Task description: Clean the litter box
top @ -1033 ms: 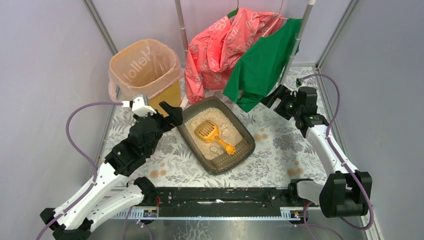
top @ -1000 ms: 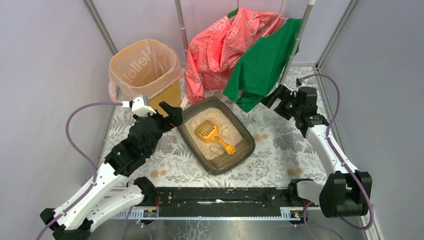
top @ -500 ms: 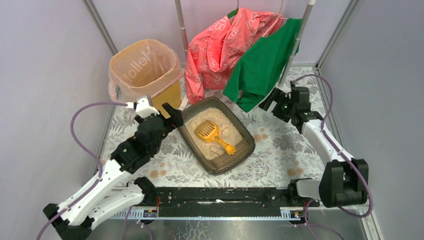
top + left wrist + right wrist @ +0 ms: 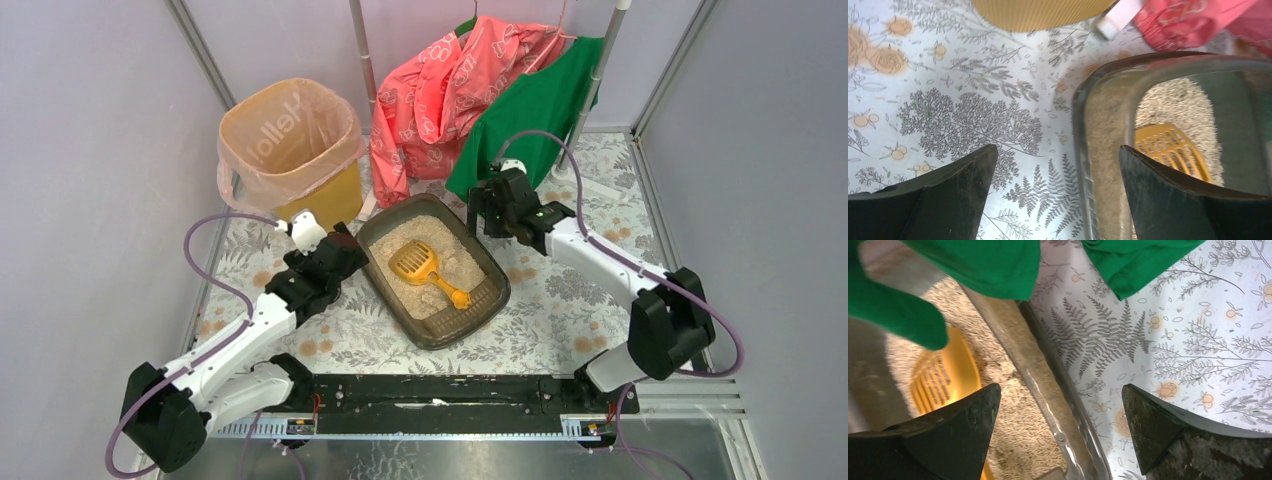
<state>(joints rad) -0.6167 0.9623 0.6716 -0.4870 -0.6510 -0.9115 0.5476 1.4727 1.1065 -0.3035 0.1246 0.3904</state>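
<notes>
Left claw (image 4: 343,243) and right claw (image 4: 482,214) both gape empty, straddling opposite rims of the litter box (image 4: 438,338) at mid-table. Its long axis runs near-right to far-left; the yellow scoop (image 4: 425,268) inside points its handle near-right, closer to the right claw. A lined bin (image 4: 290,130) stands far left.

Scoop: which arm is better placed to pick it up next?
Probably right. The handle of the scoop points to the right side of the litter box, nearer the open right end effector than the left end effector.
</notes>
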